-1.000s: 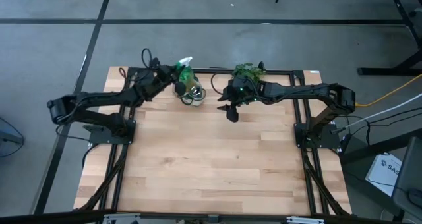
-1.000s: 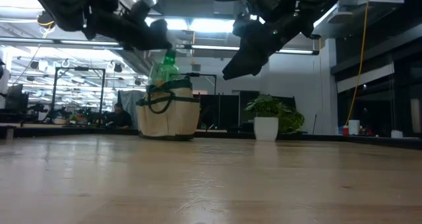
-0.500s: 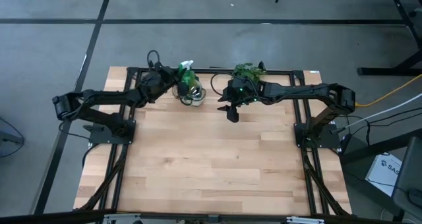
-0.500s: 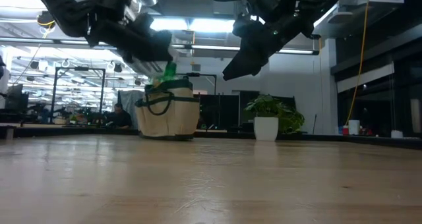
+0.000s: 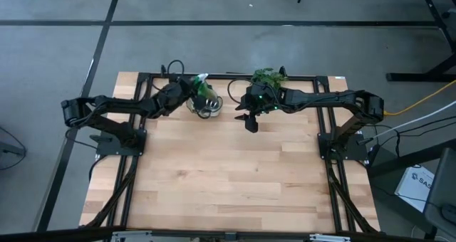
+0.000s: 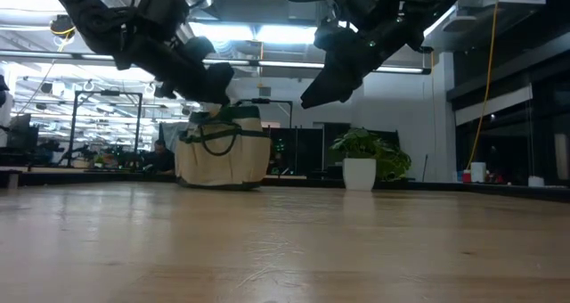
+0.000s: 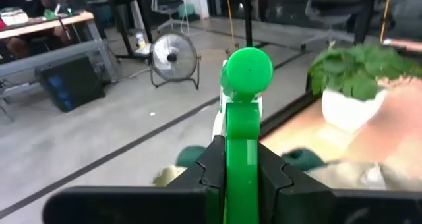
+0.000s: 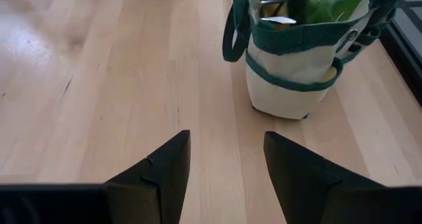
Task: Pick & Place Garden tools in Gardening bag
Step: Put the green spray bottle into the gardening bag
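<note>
**Green tool held at the mouth of the bag**

From where I stand, the left gripper (image 5: 191,90) is down at the gardening bag (image 5: 206,100), which sits at the far edge of the table (image 5: 228,171), left of the middle. Its fingers are clamped on the bright green plastic tool (image 7: 242,128); the left wrist view shows the two dark fingers pressed against either side of the green shaft, its round green top standing clear above them. Seen from table height, the gripper (image 6: 209,80) hangs right over the top of the tan bag (image 6: 223,151) with its dark green trim and looped handles. How far the tool reaches into the bag I cannot quite make out from here, since the arm covers the opening.

The right gripper (image 5: 251,122) hovers above the table to the right of the bag, well apart from it, its fingers about half open with nothing between them (image 8: 224,165). Past those fingers the bag (image 8: 297,66) shows green and metal things poking from its mouth.

A leafy plant in a white pot (image 6: 362,165) stands near the far edge, right of the bag.
</note>
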You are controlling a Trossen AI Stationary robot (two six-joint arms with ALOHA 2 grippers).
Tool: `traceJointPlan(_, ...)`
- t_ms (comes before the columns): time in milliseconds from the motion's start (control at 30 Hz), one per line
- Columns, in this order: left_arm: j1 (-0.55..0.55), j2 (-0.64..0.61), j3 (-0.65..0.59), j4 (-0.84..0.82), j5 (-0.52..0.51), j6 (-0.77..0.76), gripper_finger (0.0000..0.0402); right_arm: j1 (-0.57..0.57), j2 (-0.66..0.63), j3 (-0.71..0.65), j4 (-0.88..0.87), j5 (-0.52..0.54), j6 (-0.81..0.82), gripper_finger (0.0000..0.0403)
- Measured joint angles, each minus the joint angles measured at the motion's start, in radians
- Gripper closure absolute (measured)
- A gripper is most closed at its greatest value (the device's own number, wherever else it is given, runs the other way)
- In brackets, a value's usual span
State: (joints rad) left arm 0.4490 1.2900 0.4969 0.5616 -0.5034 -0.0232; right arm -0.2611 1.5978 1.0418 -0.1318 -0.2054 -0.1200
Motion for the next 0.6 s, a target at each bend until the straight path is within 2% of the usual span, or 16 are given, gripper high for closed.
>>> traceJointPlan(267,-0.030,0.000,0.000,-0.139,0.037,-0.017,0.0366,0.000,0.000,0.000,0.000,-0.004,0.000,0.0208)
traceJointPlan(400,-0.053,-0.007,0.000,-0.154,0.050,-0.019,0.0359,0.000,0.000,0.000,0.000,-0.005,0.000,0.0208)
traceJointPlan(600,-0.100,-0.100,0.000,-0.212,0.058,0.003,0.0323,0.000,0.000,0.000,0.000,-0.005,0.000,0.0208)
